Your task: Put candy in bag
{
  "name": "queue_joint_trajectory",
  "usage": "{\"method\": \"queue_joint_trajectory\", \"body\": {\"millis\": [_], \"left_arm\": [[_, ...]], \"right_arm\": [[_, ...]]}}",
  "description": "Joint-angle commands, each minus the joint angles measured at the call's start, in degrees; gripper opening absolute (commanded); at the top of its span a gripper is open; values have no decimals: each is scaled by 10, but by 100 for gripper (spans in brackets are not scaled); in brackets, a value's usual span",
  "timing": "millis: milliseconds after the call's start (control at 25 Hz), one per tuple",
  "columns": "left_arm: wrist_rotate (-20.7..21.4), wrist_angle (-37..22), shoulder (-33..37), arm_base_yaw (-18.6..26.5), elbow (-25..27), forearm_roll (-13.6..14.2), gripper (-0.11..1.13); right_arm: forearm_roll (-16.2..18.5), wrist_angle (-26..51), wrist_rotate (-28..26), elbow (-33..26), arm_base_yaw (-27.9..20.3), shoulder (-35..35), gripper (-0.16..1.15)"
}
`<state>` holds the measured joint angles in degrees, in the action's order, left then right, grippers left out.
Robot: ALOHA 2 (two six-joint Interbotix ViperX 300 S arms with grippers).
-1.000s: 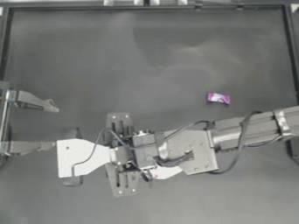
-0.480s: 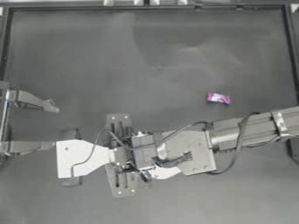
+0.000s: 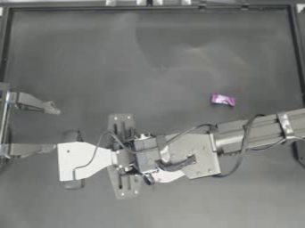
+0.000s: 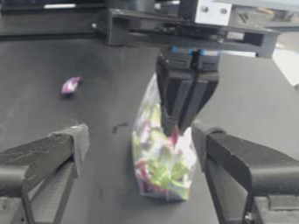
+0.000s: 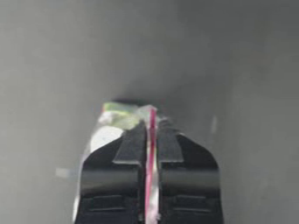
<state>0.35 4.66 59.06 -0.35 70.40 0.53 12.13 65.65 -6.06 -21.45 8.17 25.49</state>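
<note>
Overhead, right gripper [image 5: 149, 131] points down, jaws clamped on the bag [image 4: 161, 166] — left gripper [image 4: 137, 135] spread wide — candy [image 3: 223, 100] apart.

No words, brand names, numbers or signs are showing clearly enough to read in any of the views. The candy [image 3: 223, 100] wrapper is carrying white patches, but they are too small and blurred to make out as letters.
</note>
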Motion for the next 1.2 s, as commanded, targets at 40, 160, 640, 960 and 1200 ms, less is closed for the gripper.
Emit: {"method": "queue_joint_trajectory", "body": {"millis": [40,160,640,960,1200], "left_arm": [[-1,-6,-9,0,-6,0,100],[-1,-7,-9,0,-7,0,100],[-3,-22,-10,0,-6,-2,100],[-4,-15,-37,0,-7,-11,100],[-5,12,-69,-15,-7,-20,100]], "right_arm": [[5,-1,2,-10,2,-18,7],[5,-3,2,-8,2,-20,4],[3,-62,-9,60,2,-77,5],[4,-94,-14,105,2,-112,5],[9,-127,-30,142,2,-133,5]]}}
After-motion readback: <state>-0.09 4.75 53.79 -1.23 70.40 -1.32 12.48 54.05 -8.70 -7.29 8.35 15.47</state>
